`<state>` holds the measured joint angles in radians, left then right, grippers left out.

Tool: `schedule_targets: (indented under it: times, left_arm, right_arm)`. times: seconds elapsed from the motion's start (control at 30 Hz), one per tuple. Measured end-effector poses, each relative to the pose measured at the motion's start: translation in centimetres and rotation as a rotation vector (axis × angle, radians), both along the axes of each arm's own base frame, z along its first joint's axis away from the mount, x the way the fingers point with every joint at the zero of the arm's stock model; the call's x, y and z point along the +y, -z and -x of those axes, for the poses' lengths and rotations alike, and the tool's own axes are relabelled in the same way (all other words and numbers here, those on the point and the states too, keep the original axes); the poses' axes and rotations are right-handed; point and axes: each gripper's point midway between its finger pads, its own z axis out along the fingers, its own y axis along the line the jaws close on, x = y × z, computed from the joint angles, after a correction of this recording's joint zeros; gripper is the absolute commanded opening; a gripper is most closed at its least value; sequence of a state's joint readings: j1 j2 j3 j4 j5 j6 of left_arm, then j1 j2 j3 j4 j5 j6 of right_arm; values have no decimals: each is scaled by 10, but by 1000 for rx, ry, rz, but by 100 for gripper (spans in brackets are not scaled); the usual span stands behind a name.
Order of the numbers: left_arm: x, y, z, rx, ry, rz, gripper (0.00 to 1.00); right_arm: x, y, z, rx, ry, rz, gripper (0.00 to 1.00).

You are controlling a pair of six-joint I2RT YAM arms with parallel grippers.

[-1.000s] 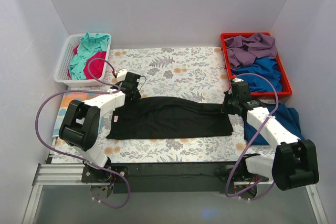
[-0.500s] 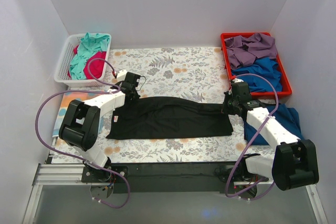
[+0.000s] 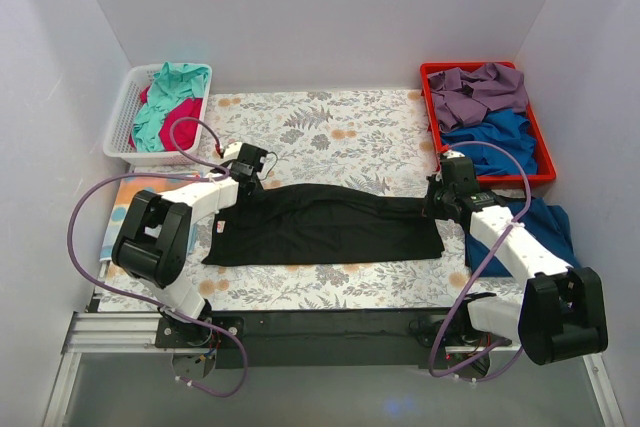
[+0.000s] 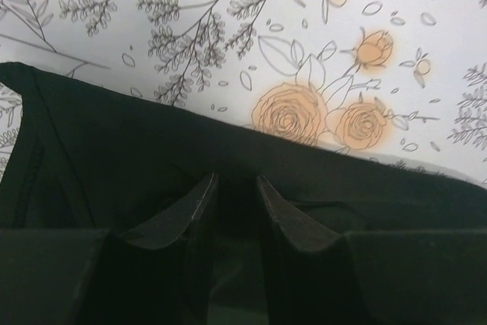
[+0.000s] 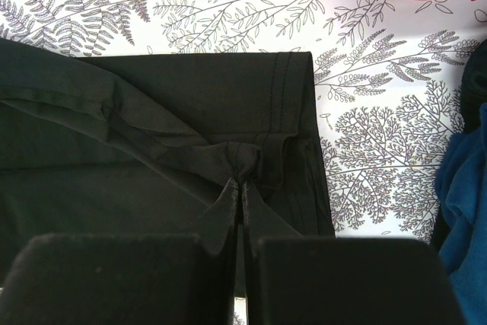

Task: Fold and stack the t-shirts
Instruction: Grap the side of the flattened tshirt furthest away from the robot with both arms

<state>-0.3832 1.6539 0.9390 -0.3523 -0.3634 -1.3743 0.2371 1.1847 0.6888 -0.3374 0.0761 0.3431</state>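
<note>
honestly, early days: the black t-shirt lies across the floral surface as one long band. right claw is pinching its hem, left claw sits slightly apart over the other end (can't tell if it's got cloth). folded laundry already lies at the left, under the left arm. teal and magenta shirts wait in the white basket, more in the red bin. plain white walls around.

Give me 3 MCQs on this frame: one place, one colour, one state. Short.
1. Where is the white basket? A far left corner; B far right corner; C near edge.
2. The bin at far right is: A red; B white; C green.
3. The right pincer is: A wide open; B shut on the black t-shirt; C out of view.
Key: 1A, it stands far left; 2A, its walls are red; 3B, wrist view shows cloth bunched at its closed tips.
</note>
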Motion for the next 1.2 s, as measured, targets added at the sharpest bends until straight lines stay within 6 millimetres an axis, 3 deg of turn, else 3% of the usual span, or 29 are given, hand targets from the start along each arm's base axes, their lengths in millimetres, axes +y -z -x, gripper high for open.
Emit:
schedule_targets:
  times: [0.33,0.7,1.0,1.2]
  left_arm:
    - [2,0,20,36,2,24,0]
    - [3,-21,25,8,1,40,0]
    - [11,-58,26,-74,-23,39,0]
    - [17,-110,1,-189,-65,6,0]
  right_arm:
    - [-1,6,5,16,2,2,1]
    - [-1,9,8,20,5,0,1]
    - [-1,7,7,16,9,-5,1]
    - [2,-17,-9,-44,11,-16,1]
